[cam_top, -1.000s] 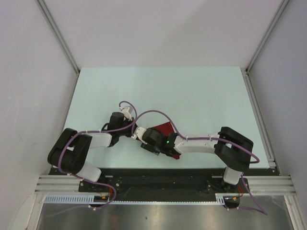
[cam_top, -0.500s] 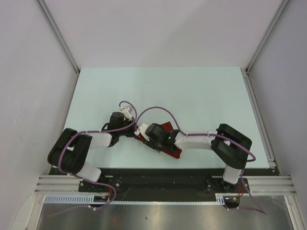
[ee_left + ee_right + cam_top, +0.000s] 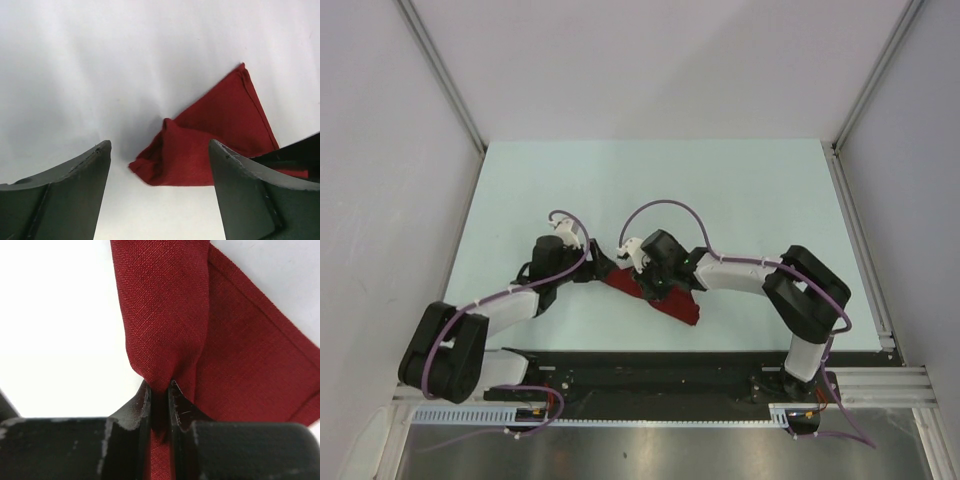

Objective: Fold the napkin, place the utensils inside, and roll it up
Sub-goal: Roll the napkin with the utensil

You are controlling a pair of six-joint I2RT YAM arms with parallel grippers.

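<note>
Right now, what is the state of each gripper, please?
Left gripper: open, holding nothing.
Right gripper: closed on a fold of the napkin.

Top external view: taken from above and behind the arms, facing down and forward. The whole table (image 3: 750,190) is covered from far off, with the arm bases (image 3: 790,382) along the lower edge.

Left wrist view: taken low over the table, looking out between the spread fingers (image 3: 60,200) of the left gripper (image 3: 160,145) — close range, only a small patch of surface covered.

Right wrist view: taken nearer yet, along the fingers (image 3: 132,412) of the right gripper (image 3: 159,387). The frame is largely filled by the napkin (image 3: 170,315).

Shared region: the napkin — seen small at table centre from overhead (image 3: 670,303), as a folded corner from the left wrist (image 3: 215,140), down to the weave from the right wrist.
</note>
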